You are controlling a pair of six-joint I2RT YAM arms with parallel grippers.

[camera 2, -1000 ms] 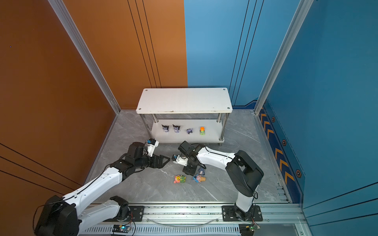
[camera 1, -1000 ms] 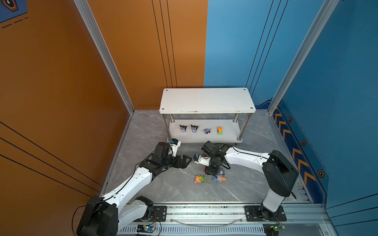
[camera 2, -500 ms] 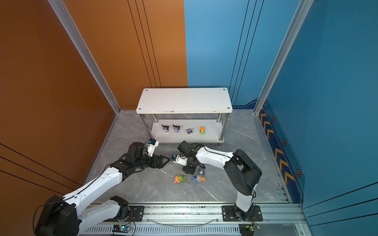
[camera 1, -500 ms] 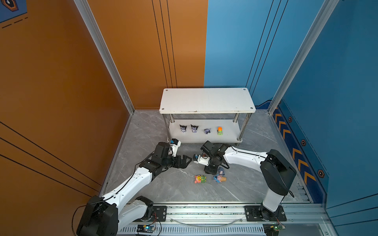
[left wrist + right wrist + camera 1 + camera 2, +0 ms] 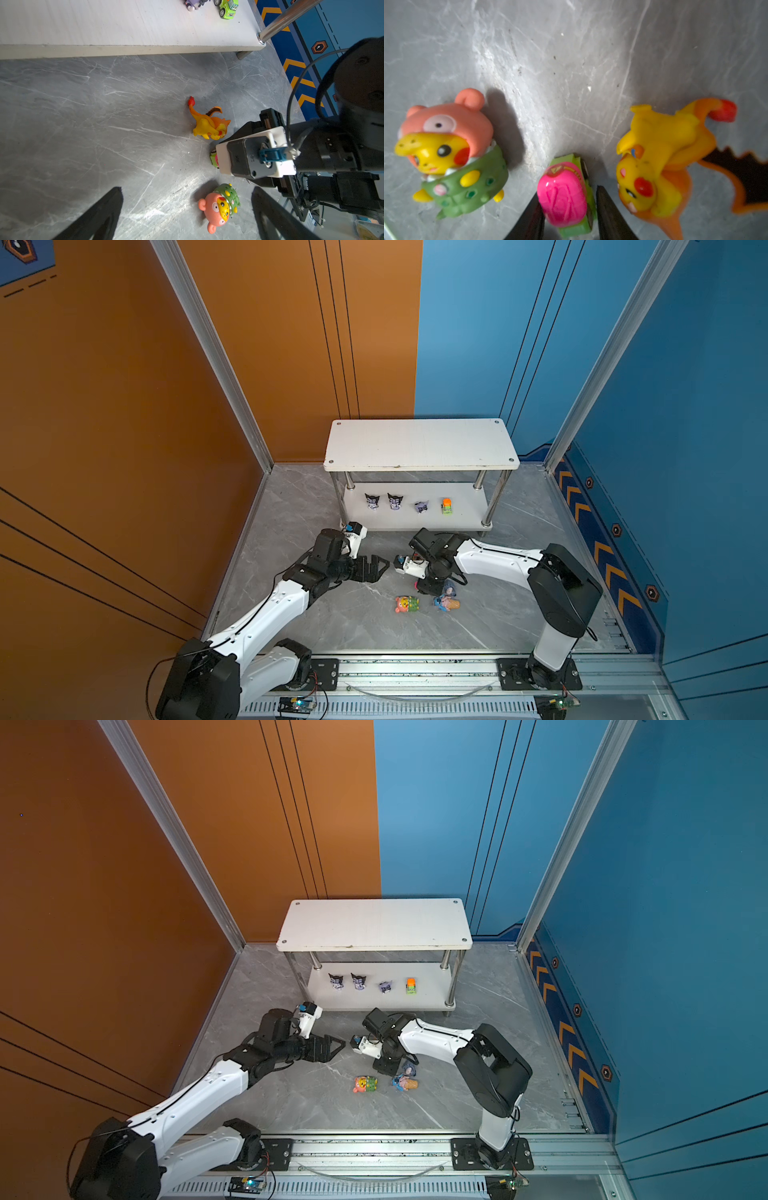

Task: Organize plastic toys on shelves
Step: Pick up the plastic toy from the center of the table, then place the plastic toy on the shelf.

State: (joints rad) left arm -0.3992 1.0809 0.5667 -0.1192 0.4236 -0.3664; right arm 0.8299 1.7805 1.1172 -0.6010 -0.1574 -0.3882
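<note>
The white rack (image 5: 419, 443) stands at the back of the grey floor (image 5: 353, 626). Its lower board (image 5: 467, 512) carries four toys in a row: two black-and-purple horned figures (image 5: 372, 501), a paler purple figure (image 5: 421, 506) and an orange-topped car (image 5: 446, 506).

In front of the rack, the right gripper (image 5: 568, 192) points down at the floor over a pink-topped car (image 5: 564, 199); its two fingers (image 5: 606, 212) stand close on either side of that car, though whether they press it I cannot tell. An orange dragon (image 5: 208, 124) lies on its side just beside that car, nearer the rack. A pink-and-yellow figure (image 5: 407, 604) and a blue figure on a cone (image 5: 446, 603) lie farther from the rack, near each other but apart.

The left gripper (image 5: 186, 189) hovers over the floor in front of the rack's left end; its fingers are spread wide with nothing between them.
</note>
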